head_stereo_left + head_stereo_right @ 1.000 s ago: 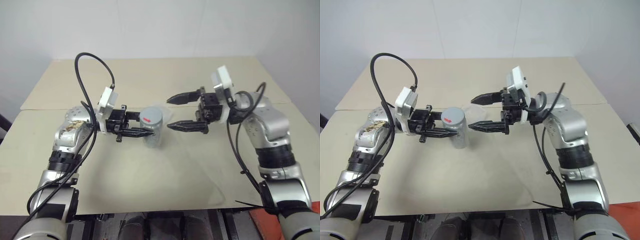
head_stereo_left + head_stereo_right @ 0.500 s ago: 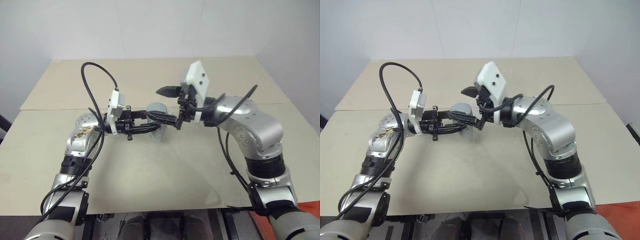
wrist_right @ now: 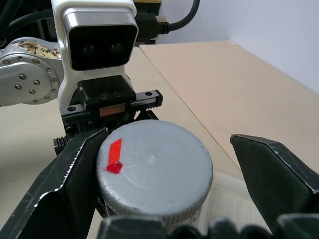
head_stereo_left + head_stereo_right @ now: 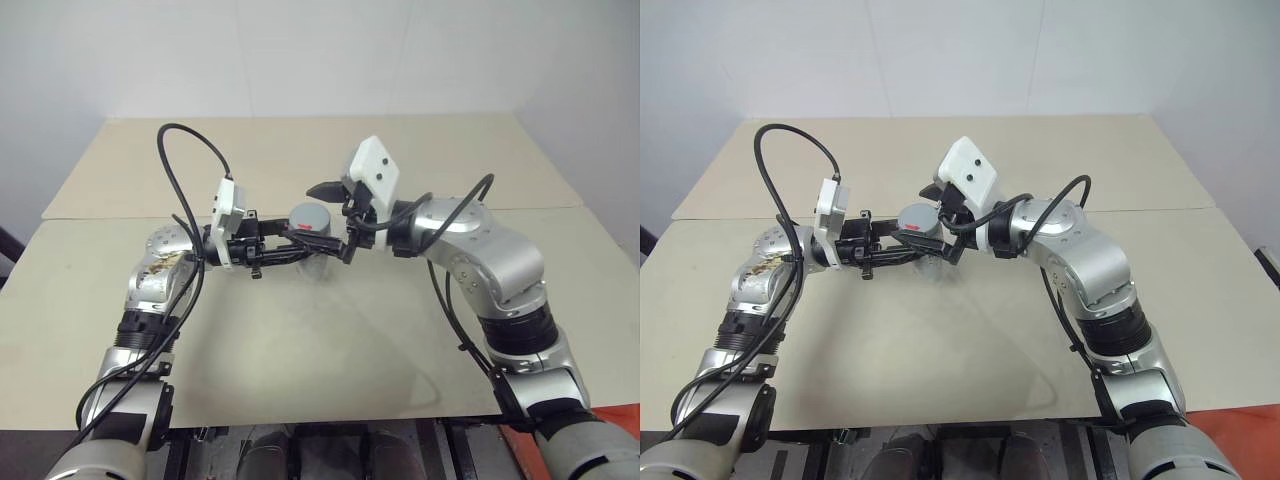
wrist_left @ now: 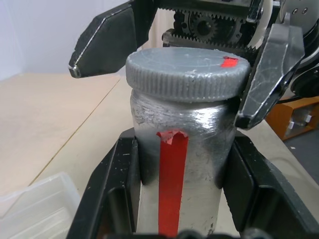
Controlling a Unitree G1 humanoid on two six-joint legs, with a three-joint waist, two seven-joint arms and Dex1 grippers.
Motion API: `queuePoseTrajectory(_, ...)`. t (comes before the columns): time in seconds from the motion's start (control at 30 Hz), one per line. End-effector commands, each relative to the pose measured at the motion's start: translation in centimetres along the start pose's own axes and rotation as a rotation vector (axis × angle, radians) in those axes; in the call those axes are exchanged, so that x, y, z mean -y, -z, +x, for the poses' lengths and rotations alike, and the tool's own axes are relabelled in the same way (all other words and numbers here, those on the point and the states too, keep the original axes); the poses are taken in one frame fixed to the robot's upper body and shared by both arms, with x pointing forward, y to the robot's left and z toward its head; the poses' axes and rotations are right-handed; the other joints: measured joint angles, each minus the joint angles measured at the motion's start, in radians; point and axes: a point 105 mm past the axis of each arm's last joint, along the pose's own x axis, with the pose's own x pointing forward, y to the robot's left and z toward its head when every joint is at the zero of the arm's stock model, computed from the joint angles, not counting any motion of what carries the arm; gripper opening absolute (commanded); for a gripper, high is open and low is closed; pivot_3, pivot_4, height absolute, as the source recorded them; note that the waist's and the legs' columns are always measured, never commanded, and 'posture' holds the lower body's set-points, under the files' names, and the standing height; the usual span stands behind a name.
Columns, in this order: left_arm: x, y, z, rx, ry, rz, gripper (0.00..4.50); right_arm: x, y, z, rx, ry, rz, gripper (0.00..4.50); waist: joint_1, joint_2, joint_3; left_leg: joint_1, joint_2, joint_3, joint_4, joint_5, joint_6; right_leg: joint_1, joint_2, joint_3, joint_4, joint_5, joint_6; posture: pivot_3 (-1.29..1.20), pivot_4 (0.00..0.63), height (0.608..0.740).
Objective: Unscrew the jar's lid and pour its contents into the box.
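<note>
Left eye view: jar point(image 4: 311, 232) upright, long axis vertical, lid point(image 4: 311, 216) on top, held above mid-desk point(image 4: 300, 330); left pincer point(image 4: 292, 252) clamped on jar from nine o'clock; right pincer point(image 4: 335, 218) spread wide, straddling lid from three o'clock. Open desk all round, edges well apart.

Left wrist view: red stripe point(image 5: 171, 184) running vertically; box point(image 5: 35, 204) just beside, low.

Right wrist view: lid between parted fingers point(image 3: 60, 199).

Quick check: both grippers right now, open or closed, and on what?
Left gripper: closed on the jar, below the lid.
Right gripper: open, fingers either side of the lid, not clamped.
</note>
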Motion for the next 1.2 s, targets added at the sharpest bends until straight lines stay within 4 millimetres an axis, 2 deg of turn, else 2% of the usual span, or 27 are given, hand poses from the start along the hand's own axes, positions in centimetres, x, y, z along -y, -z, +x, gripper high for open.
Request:
queuePoseTrajectory(0.03,0.2,-1.7,-0.7,0.018,0.014,0.065,1.92,2.8,-0.7,-2.0,0.015,0.124,-0.026,4.48,0.0,0.0,0.0,0.0,0.0,0.0,0.0,0.0,0.0,0.0,0.0,0.0,0.0,0.0,0.0,0.0,0.15,0.74)
queuePoseTrajectory(0.23,0.4,-1.6,-1.1,0.006,0.025,0.059,1.92,3.2,-1.8,-3.5,0.09,0.124,0.022,4.48,-0.001,0.0,0.0,0.0,0.0,0.0,0.0,0.0,0.0,0.0,0.0,0.0,0.0,0.0,0.0,0.0,0.15,0.74)
queuePoseTrajectory(0.8,0.7,-1.5,-2.1,-0.003,0.0,0.045,1.92,4.2,-0.8,-6.3,0.1,0.159,0.051,4.48,0.0,0.0,0.0,0.0,0.0,0.0,-0.001,0.0,0.0,0.0,0.0,0.0,0.0,0.0,0.0,0.0,0.15,0.74)
queuePoseTrajectory(0.93,0.2,-1.5,-1.8,-0.001,-0.017,0.046,1.92,2.7,-2.2,-5.7,0.152,0.082,0.039,4.48,0.0,0.0,0.0,0.0,0.0,0.0,-0.001,0.0,0.0,0.0,0.0,0.0,0.0,0.0,0.0,0.0,0.15,0.74)
queuePoseTrajectory(1.03,-0.2,-1.4,-1.2,0.009,-0.02,0.049,1.92,0.8,-3.2,-4.1,0.186,0.005,0.026,4.48,0.0,0.0,0.0,0.0,0.0,0.0,-0.001,0.0,0.0,0.0,0.0,0.0,0.0,0.0,0.0,0.0,0.15,0.74)
queuePoseTrajectory(1.2,-0.4,-1.5,-0.5,0.021,-0.008,0.056,1.92,-0.4,-3.0,-1.7,0.167,-0.025,0.001,4.48,0.0,0.0,0.0,0.0,0.0,0.0,0.0,0.0,0.0,0.0,0.0,0.0,0.0,0.0,0.0,0.0,0.15,0.74)
